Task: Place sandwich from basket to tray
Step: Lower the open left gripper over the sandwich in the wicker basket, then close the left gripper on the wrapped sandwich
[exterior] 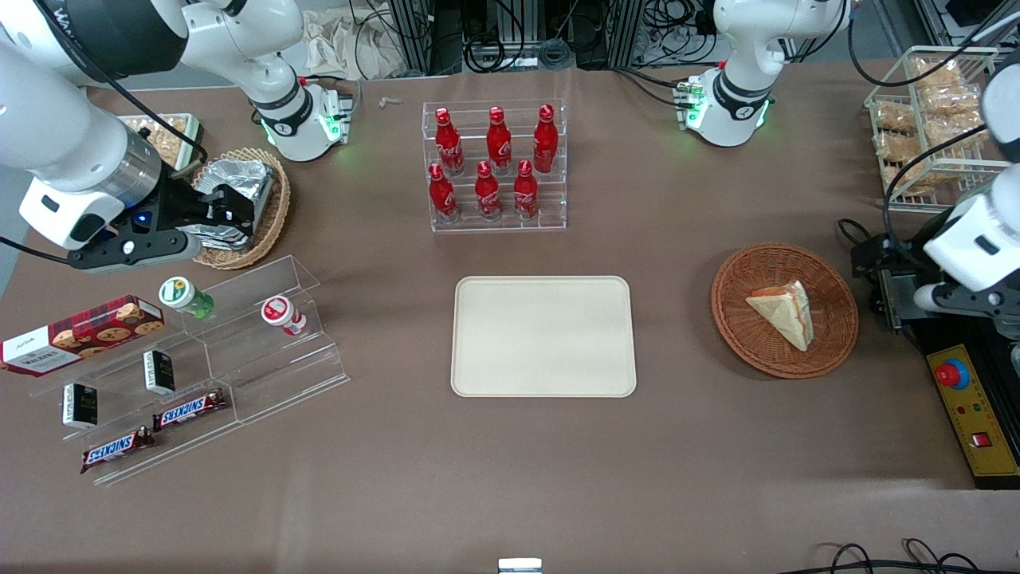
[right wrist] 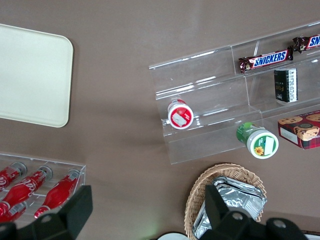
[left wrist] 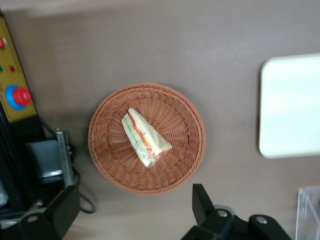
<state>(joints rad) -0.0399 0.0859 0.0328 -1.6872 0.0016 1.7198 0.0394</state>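
The sandwich (exterior: pixel 784 312) was a triangular wedge of pale tan bread, and the wrist view showed red, green and yellow layers along its cut edge (left wrist: pixel 145 137). It lay on its side in the basket (exterior: pixel 737 319), a round shallow reddish-brown wicker one toward the working arm's end of the table. The gripper (left wrist: pixel 132 212) hung above the table just beside the basket, holding nothing, its two dark fingers (left wrist: pixel 202 200) spread wide apart — wider than the sandwich. In the front view the dark gripper could be made out beside the arm's white wrist at the picture's edge, near a yellow control box (exterior: pixel 972 414) with a red button, itself partly cut off. The tray (exterior: pixel 544 336), cream-beige with rounded corners, lay bare near the middle of the table, well apart from the basket. Farther from the front camera than the tray, a clear rack (exterior: pixel 496 166) held six red bottles (exterior: pixel 488 191) in two rows. Toward the parked arm's end, clear stepped shelves (exterior: pixel 263 351) carried two small cups, a cookie box, two dark packets and two Snickers bars (exterior: pixel 190 410), and a tan basket (exterior: pixel 267 215) held foil packs — partly hidden by the parked arm. A wire rack (exterior: pixel 928 119) of bagged snacks stood at the working arm's end.
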